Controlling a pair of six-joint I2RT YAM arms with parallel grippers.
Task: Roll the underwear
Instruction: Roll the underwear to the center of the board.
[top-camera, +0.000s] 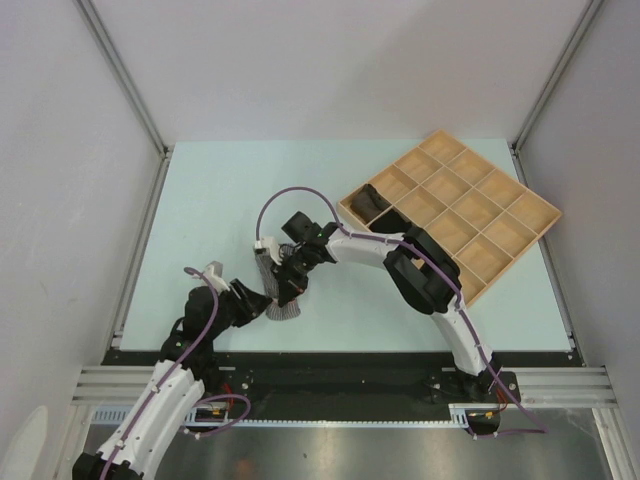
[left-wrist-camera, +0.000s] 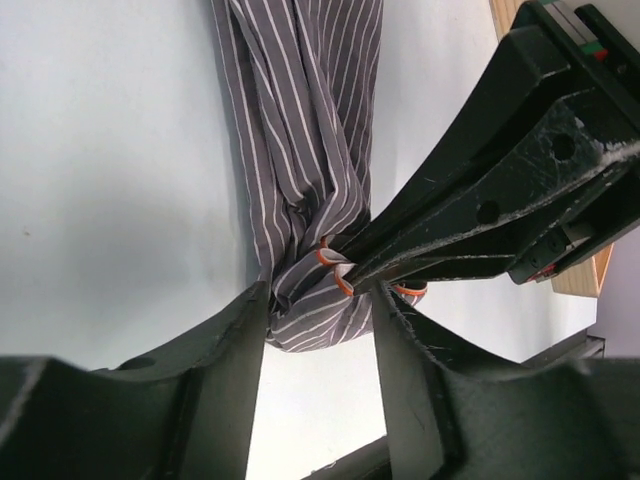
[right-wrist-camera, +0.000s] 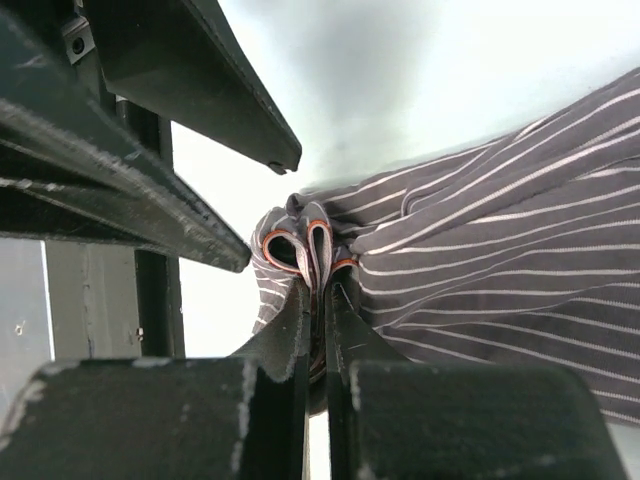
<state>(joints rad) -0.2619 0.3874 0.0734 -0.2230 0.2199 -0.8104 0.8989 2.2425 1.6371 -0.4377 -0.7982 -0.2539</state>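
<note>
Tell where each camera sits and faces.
Top: above and behind, looking down at the table, tray, left arm and right arm.
Left wrist: on the left arm, facing the striped underwear; its left claw shows below.
Right wrist: on the right arm, facing the same cloth; its right claw pinches it.
Shared: both wrist views show its orange edge.

the top external camera hangs above and behind the arms and looks down on the whole table (top-camera: 220, 200), with the bases at its bottom edge and the wooden tray (top-camera: 470, 215) at upper right. each wrist camera sits just behind its own fingers, looking along them from very close: left gripper (left-wrist-camera: 318, 300), right gripper (right-wrist-camera: 318, 295). all three views share the bunched end of the striped grey underwear (top-camera: 285, 307). each wrist view also catches the other arm's fingers.
</note>
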